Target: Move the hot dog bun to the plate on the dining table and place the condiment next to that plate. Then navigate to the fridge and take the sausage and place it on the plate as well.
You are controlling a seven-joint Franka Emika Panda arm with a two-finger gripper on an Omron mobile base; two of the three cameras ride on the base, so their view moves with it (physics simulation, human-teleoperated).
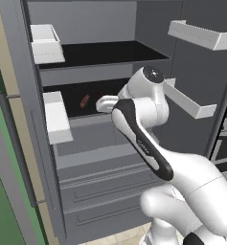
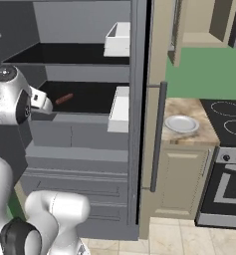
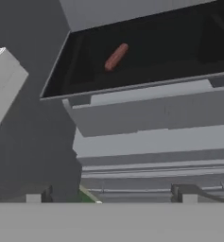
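Fridge (image 3: pixel 151 118) shelf: sausage (image 3: pixel 116 56) beyond fingers (image 3: pixel 188 193)

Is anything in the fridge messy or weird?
Nothing spilled or broken. One odd sight: a short reddish-brown sausage lies bare and slanted on the black inner shelf of the open dark grey fridge, with no dish under it.

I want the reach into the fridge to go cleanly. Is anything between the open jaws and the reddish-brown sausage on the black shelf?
Nothing visible. The short reddish-brown sausage lies alone on the black middle shelf of the open dark grey fridge, and the gripper faces it with jaws open.
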